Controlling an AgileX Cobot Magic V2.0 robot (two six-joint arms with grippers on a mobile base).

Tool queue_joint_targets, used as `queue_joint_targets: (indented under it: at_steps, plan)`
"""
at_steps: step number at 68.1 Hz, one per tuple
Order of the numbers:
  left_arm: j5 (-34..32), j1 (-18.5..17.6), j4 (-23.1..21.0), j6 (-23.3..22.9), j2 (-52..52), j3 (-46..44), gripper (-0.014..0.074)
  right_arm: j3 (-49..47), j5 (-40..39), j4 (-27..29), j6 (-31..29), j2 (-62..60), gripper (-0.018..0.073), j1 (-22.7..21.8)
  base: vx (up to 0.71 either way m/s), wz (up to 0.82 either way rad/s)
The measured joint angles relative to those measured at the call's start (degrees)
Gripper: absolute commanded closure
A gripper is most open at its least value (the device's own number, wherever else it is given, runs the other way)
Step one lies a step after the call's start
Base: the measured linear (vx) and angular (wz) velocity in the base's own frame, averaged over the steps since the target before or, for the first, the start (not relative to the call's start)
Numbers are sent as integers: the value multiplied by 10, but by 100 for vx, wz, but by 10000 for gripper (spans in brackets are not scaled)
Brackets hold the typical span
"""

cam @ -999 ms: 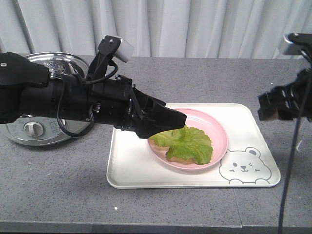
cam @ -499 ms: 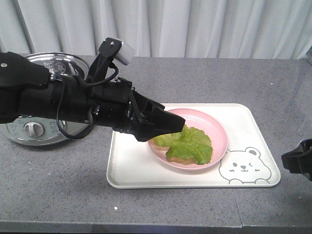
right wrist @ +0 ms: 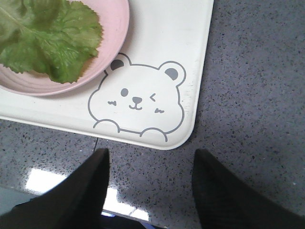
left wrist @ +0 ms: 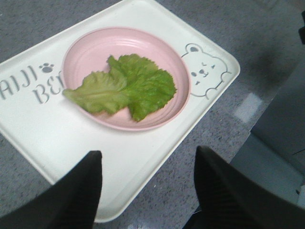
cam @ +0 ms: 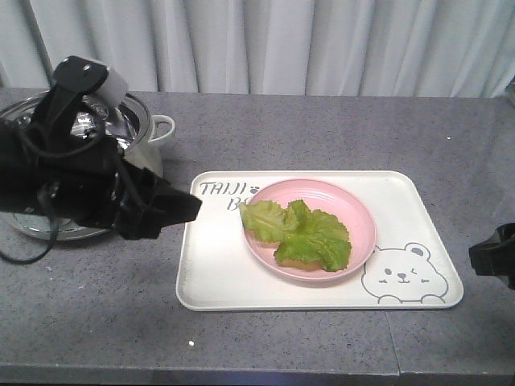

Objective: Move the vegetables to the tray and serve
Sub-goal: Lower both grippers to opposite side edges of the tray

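Observation:
The vegetables, crinkly green lettuce leaves (cam: pixel 302 237), lie on a round pink plate (cam: pixel 354 211) that stands on the cream tray (cam: pixel 216 273) with its bear drawing. My left gripper (cam: pixel 190 210) hangs at the tray's left edge, open and empty. In the left wrist view its fingers straddle the tray's (left wrist: pixel 43 138) rim below the lettuce (left wrist: pixel 126 86). My right gripper (right wrist: pixel 151 151) is open over the countertop just off the tray's (right wrist: pixel 190 47) bear corner, with the lettuce (right wrist: pixel 47 33) at the upper left. Only a dark part of it (cam: pixel 492 257) shows in the front view.
A steel pot (cam: pixel 137 129) with a side handle stands at the back left, partly behind my left arm. Grey speckled countertop (cam: pixel 322 129) surrounds the tray. A pale curtain hangs behind, and the table's front edge runs along the bottom.
My left arm has drawn back leftward from above the plate, uncovering the tray's lettering and the pot. The right gripper shifted a little beside the tray. The lettuce stayed put.

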Motion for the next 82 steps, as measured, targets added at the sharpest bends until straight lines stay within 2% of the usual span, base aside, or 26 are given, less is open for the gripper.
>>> queue_joint_targets:
  at_steps: [10, 17, 29, 40, 53, 65, 70, 71, 82]
  plan:
    - [-31, 8, 40, -38, -64, 85, 206, 0, -10, 2, 11, 53, 168, -7, 0, 0]
    - [-43, 26, 47, -49, -90, 131, 206, 0, -19, 22, 6, 95, 168, -48, 0, 0]
    - [-37, 54, 51, -51, -79, 160, 206, 0, 7, 96, -90, 152, 168, -142, 0, 0]
    - [-37, 67, 45, -53, -41, 160, 209, -4, 33, 144, -150, 195, 168, -175, 0, 0]
    - [-41, 69, 1, -86, 9, 160, 209, -47, 53, 154, -181, 241, 169, -176, 0, 0]
    - [-58, 69, -37, -87, 49, 160, 209, -84, 71, 156, -189, 268, 192, -176, 0, 0]
    - [-72, 69, -65, -75, 70, 160, 209, -88, 72, 157, -200, 276, 206, -176, 0, 0]
    - [-88, 69, -118, -31, 116, 160, 209, -89, 72, 168, -224, 293, 216, -176, 0, 0]
    - [-116, 67, -145, -14, 158, 160, 209, -89, 71, 182, -251, 307, 216, -176, 0, 0]
